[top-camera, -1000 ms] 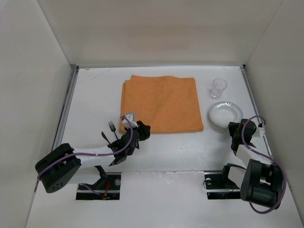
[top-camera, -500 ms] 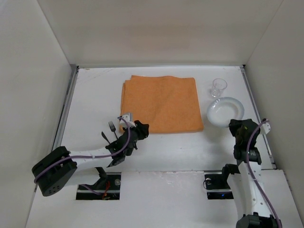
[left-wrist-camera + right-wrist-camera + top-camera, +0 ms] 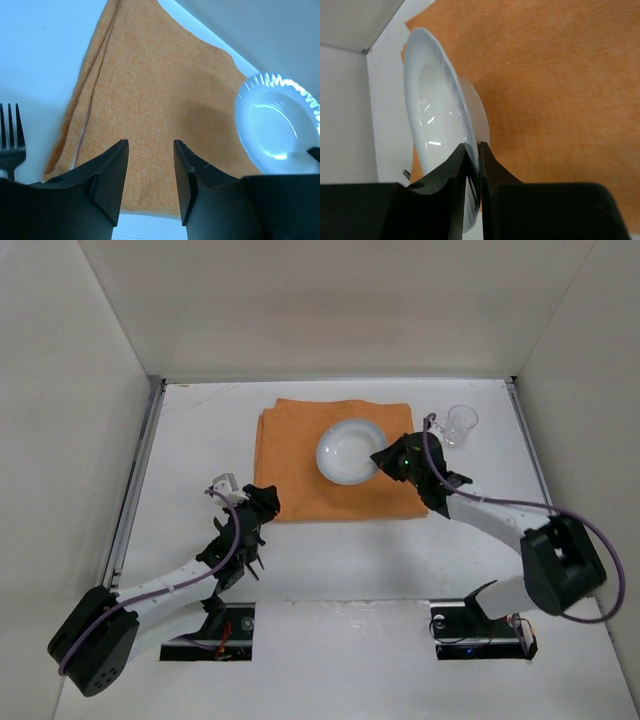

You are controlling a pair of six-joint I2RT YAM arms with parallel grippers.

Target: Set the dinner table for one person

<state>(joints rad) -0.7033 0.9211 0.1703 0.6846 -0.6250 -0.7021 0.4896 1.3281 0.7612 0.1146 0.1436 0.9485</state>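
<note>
relocation of white plate (image 3: 349, 451) noted: half a second back it sat at right of frame beside the drinking glass (image 3: 461, 424). it is now over the upper middle of the orange placemat (image 3: 300, 475), tilted, with the right pincer (image 3: 385, 462) clenched on its rim; contact with the cloth cannot be confirmed. judgement: plate placement nearly done, release pending. left pincer (image 3: 258, 502) has shifted left, released and grasping nothing, black fork (image 3: 11, 135) beside it. table (image 3: 200, 440), matte white, fills centre frame between plain panels. plate glossy with fluted edge; placemat coarse-woven in folded layers; glass clear.
</note>
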